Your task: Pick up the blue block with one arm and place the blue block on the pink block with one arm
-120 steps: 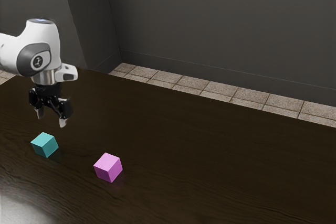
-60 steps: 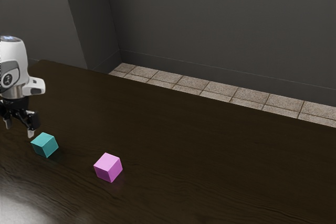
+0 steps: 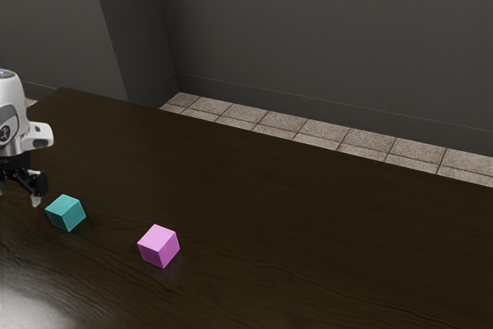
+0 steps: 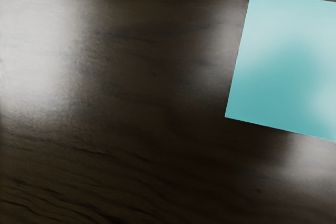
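The blue block [image 3: 65,212], a small teal cube, rests on the dark wooden table [image 3: 293,213] near the exterior view's left. The pink block [image 3: 159,245] lies a short way to its right and nearer the front, apart from it. My gripper [image 3: 17,194] hangs at the exterior view's left edge, just left of the blue block and slightly above the tabletop, open with nothing between its fingers. One pale fingertip [image 3: 35,199] shows close beside the cube. In the wrist view the blue block's top face [image 4: 286,64] lies off to one side of my hand, over bare table.
Dark walls rise behind the table, and a strip of tiled floor [image 3: 347,140] runs along its far edge. A bright glare spot [image 3: 23,306] sits on the tabletop at the front left.
My arm has swung toward the exterior view's left and dropped lower, passing from above the blue block to its left side. Both blocks stayed put.
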You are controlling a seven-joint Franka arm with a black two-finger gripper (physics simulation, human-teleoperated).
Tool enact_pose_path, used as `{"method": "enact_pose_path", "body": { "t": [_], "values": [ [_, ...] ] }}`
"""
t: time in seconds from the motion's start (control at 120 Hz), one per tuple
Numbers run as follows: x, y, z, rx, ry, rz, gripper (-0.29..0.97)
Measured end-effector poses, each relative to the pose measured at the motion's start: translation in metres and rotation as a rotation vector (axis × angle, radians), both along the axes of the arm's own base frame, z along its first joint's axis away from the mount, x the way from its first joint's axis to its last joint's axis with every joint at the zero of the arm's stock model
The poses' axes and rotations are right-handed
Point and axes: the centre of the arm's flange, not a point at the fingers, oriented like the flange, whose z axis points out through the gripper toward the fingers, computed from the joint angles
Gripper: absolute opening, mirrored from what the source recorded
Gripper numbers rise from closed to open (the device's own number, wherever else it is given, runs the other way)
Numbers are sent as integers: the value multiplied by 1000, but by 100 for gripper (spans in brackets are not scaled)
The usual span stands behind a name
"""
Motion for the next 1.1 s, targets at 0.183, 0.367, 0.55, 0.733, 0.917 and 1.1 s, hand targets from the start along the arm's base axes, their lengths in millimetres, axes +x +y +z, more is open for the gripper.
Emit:
{"method": "enact_pose_path", "body": {
  "t": [0.183, 0.367, 0.55, 0.733, 0.917, 1.1],
  "values": [
    [43, -49, -21, -14, -22, -75, 68],
    [30, -25, -41, -22, -18, -17, 68],
    [53, -35, -77, -62, 13, -72, 68],
    [52, -24, -91, -70, 28, -73, 68],
    [71, -23, -97, -64, 24, -94, 58],
    [75, -30, -99, -80, 16, -103, 43]
  ]
}}
